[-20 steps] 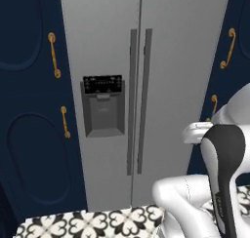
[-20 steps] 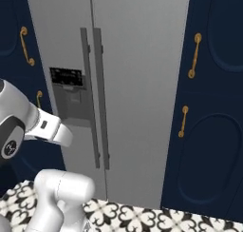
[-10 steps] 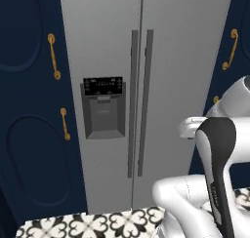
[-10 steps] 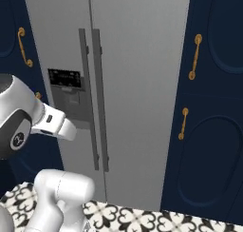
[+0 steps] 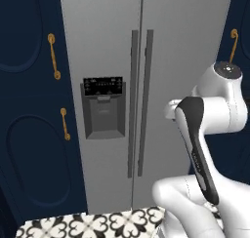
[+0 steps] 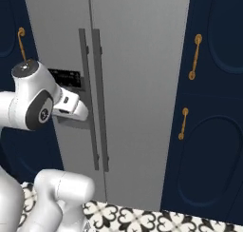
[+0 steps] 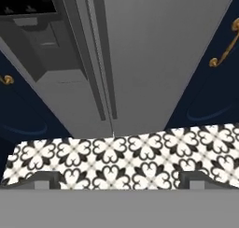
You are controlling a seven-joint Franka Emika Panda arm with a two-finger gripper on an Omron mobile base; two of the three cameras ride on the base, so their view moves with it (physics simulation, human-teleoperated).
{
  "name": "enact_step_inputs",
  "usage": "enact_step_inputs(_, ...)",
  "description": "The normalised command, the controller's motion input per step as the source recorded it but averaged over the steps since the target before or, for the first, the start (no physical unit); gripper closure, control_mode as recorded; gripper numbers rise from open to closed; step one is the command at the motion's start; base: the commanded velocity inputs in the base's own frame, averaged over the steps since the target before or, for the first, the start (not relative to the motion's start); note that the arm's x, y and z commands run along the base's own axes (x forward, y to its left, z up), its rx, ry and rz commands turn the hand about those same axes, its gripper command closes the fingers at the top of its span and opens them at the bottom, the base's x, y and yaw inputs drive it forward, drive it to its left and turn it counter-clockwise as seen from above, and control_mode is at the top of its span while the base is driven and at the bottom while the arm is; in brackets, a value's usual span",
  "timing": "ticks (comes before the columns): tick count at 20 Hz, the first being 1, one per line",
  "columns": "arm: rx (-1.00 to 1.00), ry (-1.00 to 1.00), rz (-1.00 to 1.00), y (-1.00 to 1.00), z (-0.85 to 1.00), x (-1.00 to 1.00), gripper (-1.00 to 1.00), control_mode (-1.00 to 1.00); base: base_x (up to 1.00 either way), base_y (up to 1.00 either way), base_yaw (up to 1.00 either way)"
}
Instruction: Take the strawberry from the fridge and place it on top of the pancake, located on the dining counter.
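Observation:
The fridge stands straight ahead with both grey doors closed. Its two long bar handles run side by side down the middle, and the dark dispenser panel sits on the left door. My arm is raised in front of the right door, with the hand level with the dispenser. In the hand view my gripper is open with nothing between its fingertips, looking down at the door bottoms and the floor. The strawberry is hidden behind the doors. The pancake and dining counter are out of view.
Navy cabinets with gold handles flank the fridge on the left, and more of them on the right. Black-and-white patterned floor tiles lie at the fridge's foot.
The arm has lifted; its upper joint has risen and the hand has moved up and closer to the fridge doors. The fridge stays closed.

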Motion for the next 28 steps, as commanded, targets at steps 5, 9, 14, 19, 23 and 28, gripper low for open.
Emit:
enact_step_inputs(5,0.00,-0.01,0.00,0.04,-0.07,0.80,-1.00,-1.00,0.00,0.00,0.00)
enact_step_inputs(9,0.00,0.00,0.00,0.03,-0.02,0.59,-1.00,-1.00,0.00,0.00,0.00)
enact_step_inputs(14,-0.01,-0.08,0.00,0.03,-0.22,0.34,-1.00,-1.00,0.00,0.00,0.00)
enact_step_inputs(19,-0.01,-0.07,0.00,0.03,-0.19,0.48,-1.00,-1.00,0.00,0.00,0.00)
enact_step_inputs(23,0.00,0.00,0.00,0.00,-0.09,0.61,-1.00,-1.00,0.00,0.00,0.00)
enact_step_inputs(28,0.00,0.00,0.00,0.00,-0.10,0.64,-1.00,-1.00,0.00,0.00,0.00)
